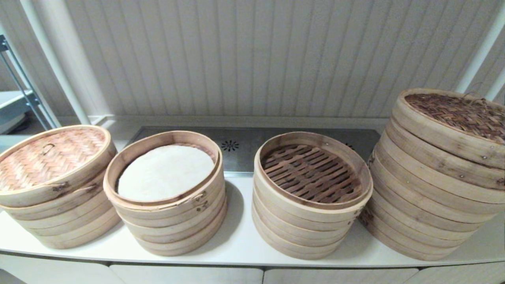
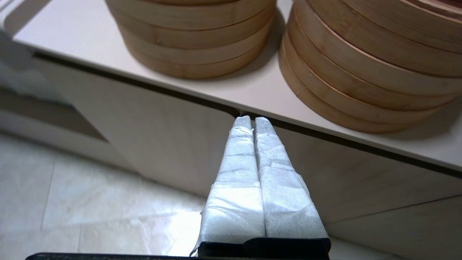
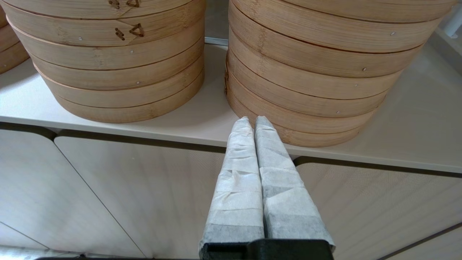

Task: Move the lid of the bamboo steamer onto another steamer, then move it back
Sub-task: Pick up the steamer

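Scanning left to right: the light woven lid [image 1: 49, 156] sat on the far-left stack, next a paper-lined steamer [image 1: 165, 173], then an open slatted steamer [image 1: 311, 173] free to receive it, and a dark lid [image 1: 459, 112] capped the tall stack. Left gripper [image 2: 252, 121] and right gripper [image 3: 251, 121] hung below the bench [image 1: 236, 236] edge, fingers pressed together, empty, parked clear.

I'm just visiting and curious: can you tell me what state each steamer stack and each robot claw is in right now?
Far-left steamer stack: covered by a woven lid.
Second stack: uncovered, white liner inside.
Third stack: uncovered, bare slats showing.
Far-right stack: tallest, covered by a darker woven lid.
Left claw: shut, empty, below the counter edge.
Right claw: shut, empty, at the counter edge.
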Robot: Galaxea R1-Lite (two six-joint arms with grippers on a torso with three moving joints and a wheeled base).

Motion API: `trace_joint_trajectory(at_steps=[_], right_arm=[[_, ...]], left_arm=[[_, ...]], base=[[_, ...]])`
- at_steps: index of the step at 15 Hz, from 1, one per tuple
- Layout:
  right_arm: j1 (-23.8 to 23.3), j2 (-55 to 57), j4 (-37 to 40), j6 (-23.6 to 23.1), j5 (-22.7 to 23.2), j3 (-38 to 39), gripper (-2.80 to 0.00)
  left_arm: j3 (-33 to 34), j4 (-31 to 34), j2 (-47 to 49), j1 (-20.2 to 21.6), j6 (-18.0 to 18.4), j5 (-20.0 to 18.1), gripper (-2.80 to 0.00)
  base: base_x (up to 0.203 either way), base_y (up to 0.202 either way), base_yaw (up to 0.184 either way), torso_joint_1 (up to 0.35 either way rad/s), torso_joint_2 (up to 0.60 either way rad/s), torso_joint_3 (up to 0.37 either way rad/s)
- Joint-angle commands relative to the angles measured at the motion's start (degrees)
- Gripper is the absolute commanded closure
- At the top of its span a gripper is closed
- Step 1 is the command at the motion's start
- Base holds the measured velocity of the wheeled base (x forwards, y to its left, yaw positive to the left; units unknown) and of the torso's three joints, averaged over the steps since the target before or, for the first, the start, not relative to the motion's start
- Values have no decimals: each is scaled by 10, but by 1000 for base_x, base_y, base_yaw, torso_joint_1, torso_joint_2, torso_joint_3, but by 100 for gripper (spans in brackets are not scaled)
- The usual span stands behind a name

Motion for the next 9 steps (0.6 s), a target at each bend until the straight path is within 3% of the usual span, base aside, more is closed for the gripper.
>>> trace_joint_trajectory(at_steps=[1,4,6,9], right_arm=[[0,-1,0,0,0,0,0],[1,-1,-1,0,0,0,0],[1,-1,-1,0,0,0,0],[1,-1,-2,0,0,0,0]], left_arm=[[28,-15,-55,6,22,-18,0],[90,-60,-133,7,118,-107,0],[107,-68,-172,7,134,-156,0],[112,-70,-219,7,137,-155,0]], base=[[0,0,0,0,0,0],[0,0,0,0,0,0],[0,0,0,0,0,0],[0,0,0,0,0,0]])
